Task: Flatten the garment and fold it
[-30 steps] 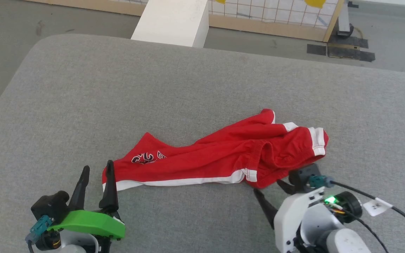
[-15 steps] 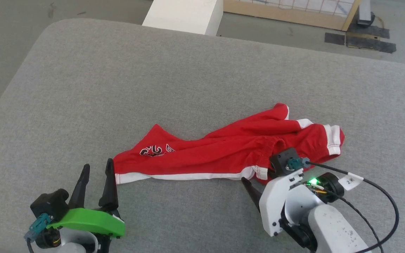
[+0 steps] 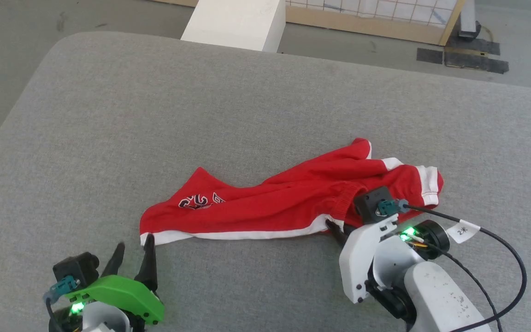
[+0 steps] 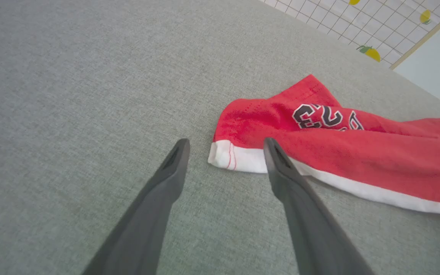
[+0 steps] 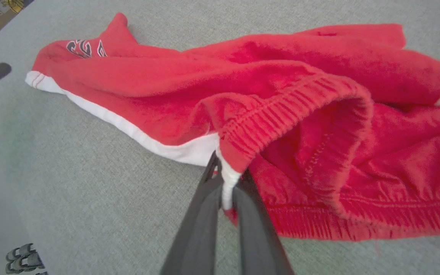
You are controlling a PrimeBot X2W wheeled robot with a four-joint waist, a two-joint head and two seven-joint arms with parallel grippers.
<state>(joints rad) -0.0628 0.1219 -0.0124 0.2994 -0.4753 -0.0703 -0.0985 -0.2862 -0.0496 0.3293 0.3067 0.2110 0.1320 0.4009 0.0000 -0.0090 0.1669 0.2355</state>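
The garment, red shorts with a white side stripe and a printed logo, lies crumpled on the grey cushion. My right gripper is shut on the garment's waistband corner, where the ribbed red band meets the white stripe; in the right wrist view the fabric is pinched between the two dark fingers of the right gripper. My left gripper stands open just short of the white hem corner. In the left wrist view the left gripper frames that corner without touching it.
The cushion's rounded far edge runs across the back, with grey floor beyond. A white block stands past that edge, and a wood-framed grid panel lies further back. A black cable trails from my right wrist.
My right gripper moved in on the waistband corner and shut on it. My left gripper dropped lower in the head view, staying open. The head camera shifted slightly.
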